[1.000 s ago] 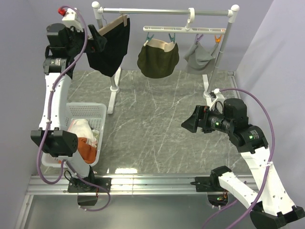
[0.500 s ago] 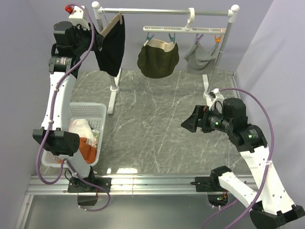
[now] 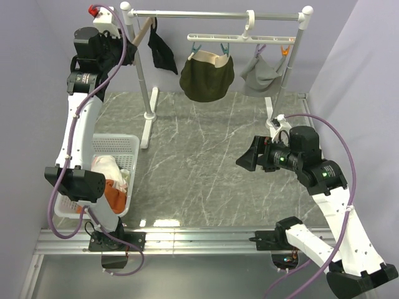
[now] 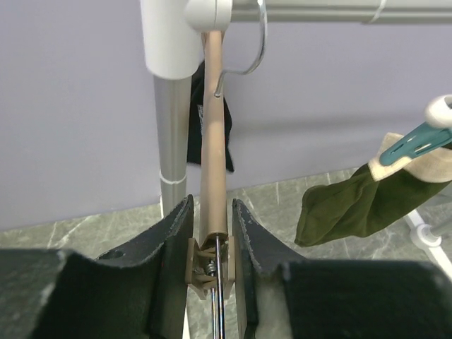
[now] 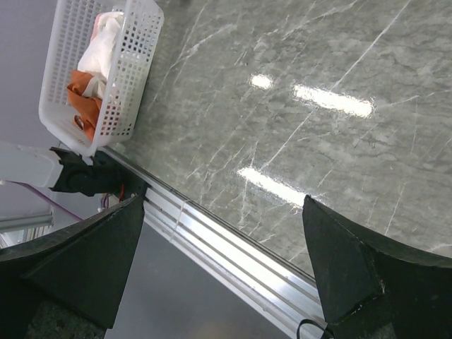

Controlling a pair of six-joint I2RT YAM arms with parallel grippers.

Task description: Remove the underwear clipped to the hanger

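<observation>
Currently black briefs (image 3: 163, 55) hang bunched, narrow — just beyond left gripper (image 4: 211, 206), which pinches wooden hanger (image 4: 213, 141); right gripper (image 5: 220, 206) spread.

Reaching high with the left gripper (image 4: 212, 215), fingers (image 4: 173, 240) pinched against both sides of the wooden hanger (image 4: 213, 141) between them, and hovering lower with the right gripper (image 5: 222, 205), jaws spread wide.

the surroundings

a metal garment rack (image 3: 142, 68) with white joints stands at the far side of the grey marble tabletop (image 3: 199, 168). at the left, a white mesh basket (image 3: 118, 148) holds a white cloth (image 3: 105, 168) and an orange cloth (image 3: 112, 194), touching each other.
</observation>
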